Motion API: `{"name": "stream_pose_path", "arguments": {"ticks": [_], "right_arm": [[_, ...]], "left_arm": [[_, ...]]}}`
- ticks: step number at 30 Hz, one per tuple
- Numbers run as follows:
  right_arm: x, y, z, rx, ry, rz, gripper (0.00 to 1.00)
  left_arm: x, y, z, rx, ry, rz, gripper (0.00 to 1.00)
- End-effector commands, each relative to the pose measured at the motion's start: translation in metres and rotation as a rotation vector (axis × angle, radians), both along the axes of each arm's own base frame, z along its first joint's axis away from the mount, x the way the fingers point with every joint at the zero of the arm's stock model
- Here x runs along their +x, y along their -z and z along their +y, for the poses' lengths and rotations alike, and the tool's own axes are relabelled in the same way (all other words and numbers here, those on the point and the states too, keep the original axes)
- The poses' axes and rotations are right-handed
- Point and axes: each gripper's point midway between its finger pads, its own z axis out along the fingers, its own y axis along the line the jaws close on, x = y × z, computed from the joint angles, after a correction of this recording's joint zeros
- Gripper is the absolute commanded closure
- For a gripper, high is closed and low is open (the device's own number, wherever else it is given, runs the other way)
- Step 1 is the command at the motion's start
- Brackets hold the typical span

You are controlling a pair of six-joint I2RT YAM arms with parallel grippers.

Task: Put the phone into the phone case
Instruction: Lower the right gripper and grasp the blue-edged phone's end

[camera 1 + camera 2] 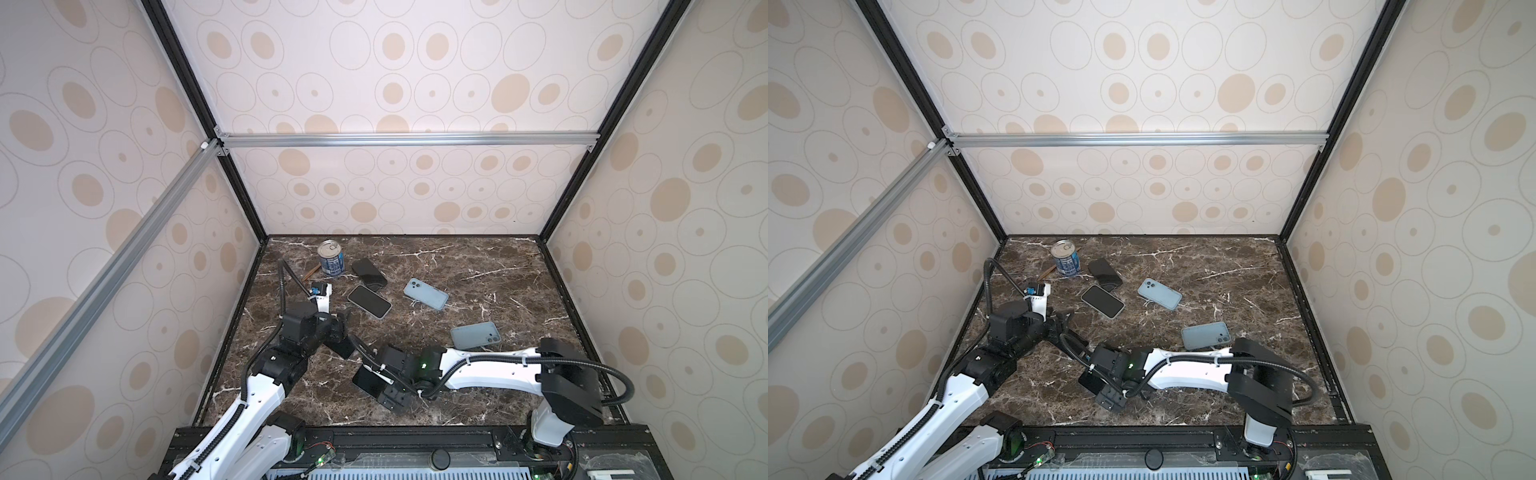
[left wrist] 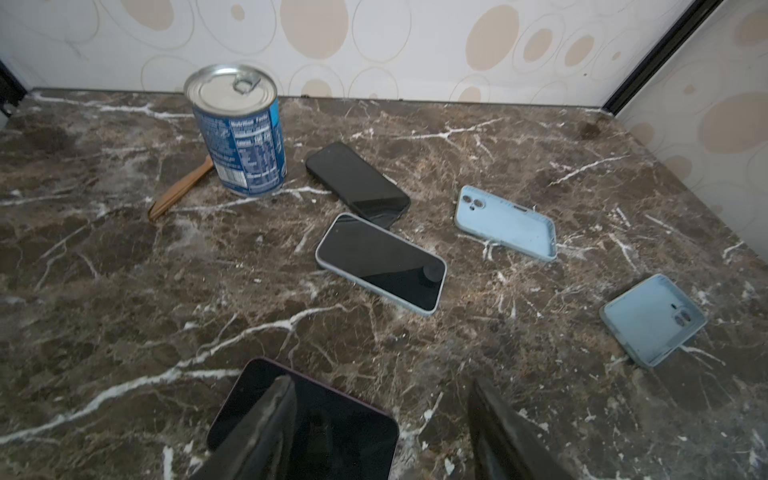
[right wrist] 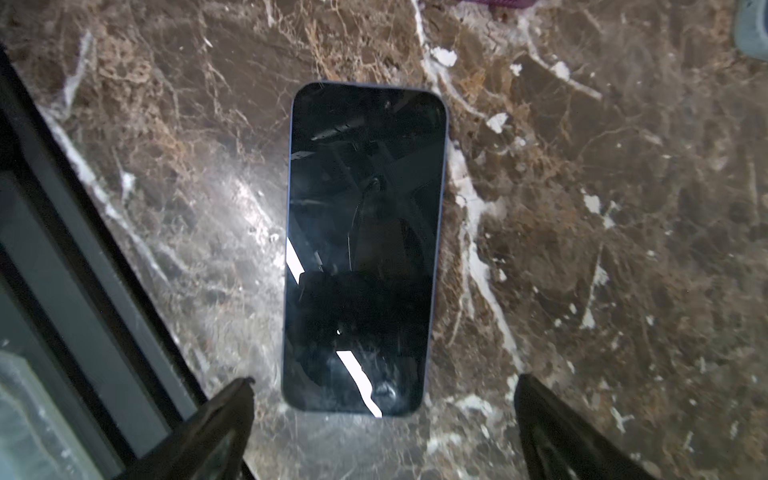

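Left to right: my left tool (image 2: 382, 382) hangs low with its jaws spread, pinching nothing. One finger (image 2: 274, 415) crosses a purple-edged phone (image 2: 345, 428) that lies flat on the tabletop (image 1: 478, 266); I cannot tell whether it touches. At centre, near the front edge, my right tool (image 3: 384, 380) hovers with jaws spread wide. They straddle the near end of a blue-edged phone (image 3: 361, 228), which lies screen up and is not gripped. To the right an open case (image 1: 475, 336) lies hollow side up, empty and well apart from that phone. I judge the step to be the approach to the pickup. Next I must lower the right tool, close on the phone's long edges, lift it cleanly off the hard stone, then line it up with the case's camera cutout.
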Motion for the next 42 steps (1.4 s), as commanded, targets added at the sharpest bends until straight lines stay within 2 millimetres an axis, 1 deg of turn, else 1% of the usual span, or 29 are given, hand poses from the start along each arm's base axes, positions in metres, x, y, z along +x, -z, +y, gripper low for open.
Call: {"name": "stream_pose_path", "arguments": {"ticks": [1,6,9,15,17,21,22,24,28,34,38,42], "right_arm": [[0.004,0.001,0.009,-0.009,0.027,-0.004,0.01],[0.002,0.017,0.016,-0.029,0.018,0.027,0.01],[0.000,0.030,0.014,-0.086,0.023,0.055,0.01],[-0.005,0.045,0.010,-0.118,0.040,0.088,0.00],[-0.006,0.050,0.006,-0.141,0.044,0.095,0.03],[-0.007,0.057,0.002,-0.179,0.046,0.108,0.13],[-0.008,0.057,0.001,-0.180,0.045,0.111,0.15],[-0.010,0.056,0.002,-0.172,0.043,0.123,0.23],[-0.011,0.055,0.002,-0.163,0.042,0.138,0.29],[-0.005,0.043,0.001,-0.133,0.034,0.117,0.33],[0.002,0.028,0.001,-0.080,0.025,0.059,0.34],[0.007,0.021,-0.004,-0.042,0.041,0.017,0.34]], "left_arm": [[-0.002,0.003,0.009,0.023,-0.046,0.016,0.34],[0.000,0.000,0.016,0.058,-0.072,-0.004,0.33],[-0.001,-0.002,0.020,0.069,-0.087,-0.012,0.34],[-0.004,-0.009,0.026,0.063,-0.112,-0.042,0.33],[-0.004,-0.010,0.026,0.061,-0.112,-0.047,0.33],[-0.004,-0.009,0.026,0.062,-0.114,-0.046,0.33],[-0.005,-0.009,0.025,0.061,-0.110,-0.045,0.33],[-0.004,-0.009,0.025,0.059,-0.110,-0.043,0.33],[-0.004,-0.009,0.025,0.059,-0.108,-0.045,0.33],[-0.004,-0.009,0.022,0.042,-0.096,-0.042,0.33],[-0.004,-0.007,0.012,0.010,-0.058,-0.023,0.33],[-0.001,0.000,0.001,-0.012,-0.017,0.027,0.33]]}}
